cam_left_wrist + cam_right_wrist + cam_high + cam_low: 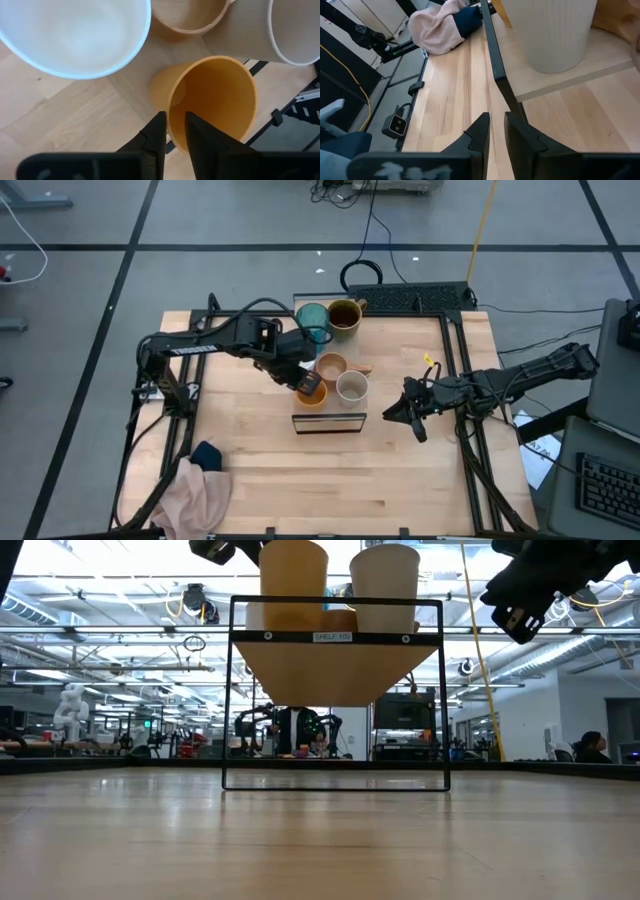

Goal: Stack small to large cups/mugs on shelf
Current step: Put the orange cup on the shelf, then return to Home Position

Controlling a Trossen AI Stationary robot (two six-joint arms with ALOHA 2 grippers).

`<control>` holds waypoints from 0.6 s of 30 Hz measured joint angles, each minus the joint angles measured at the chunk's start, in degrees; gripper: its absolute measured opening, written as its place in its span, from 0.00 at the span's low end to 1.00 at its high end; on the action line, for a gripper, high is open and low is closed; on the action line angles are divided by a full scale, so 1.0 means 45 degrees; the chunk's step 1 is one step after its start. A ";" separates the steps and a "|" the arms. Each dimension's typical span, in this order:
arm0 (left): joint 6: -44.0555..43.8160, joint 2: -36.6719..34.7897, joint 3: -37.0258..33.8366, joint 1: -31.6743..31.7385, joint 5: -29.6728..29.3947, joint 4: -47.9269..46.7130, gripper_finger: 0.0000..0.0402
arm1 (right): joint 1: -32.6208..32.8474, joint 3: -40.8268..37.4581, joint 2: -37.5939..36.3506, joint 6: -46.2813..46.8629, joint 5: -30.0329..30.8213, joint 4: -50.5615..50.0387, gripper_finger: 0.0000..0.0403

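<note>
The left gripper (174,131) has narrow fingers straddling the small orange cup's (212,100) rim on the shelf (329,420). The right gripper (496,131), fingers narrow and empty, waits near the desk's right edge.

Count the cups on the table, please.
6: teal tumbler and dark mug at the back; tan cup, white mug and orange cup on the shelf. Another, white, is partly hidden beneath the arm.

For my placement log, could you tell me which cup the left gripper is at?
The small orange cup on the shelf: the left gripper straddles its rim; the others stand untouched.
</note>
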 joint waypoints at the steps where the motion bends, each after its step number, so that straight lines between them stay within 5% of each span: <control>1: -0.0055 0.0000 0.0001 0.0000 -0.0003 -0.0008 0.18 | 0.0000 0.0000 0.0000 -0.0005 0.0000 -0.0005 0.12; 18: -0.0584 -0.0311 -0.0005 -0.0019 0.0500 0.0101 0.18 | 0.0000 -0.0005 0.0000 -0.0010 -0.0005 -0.0047 0.12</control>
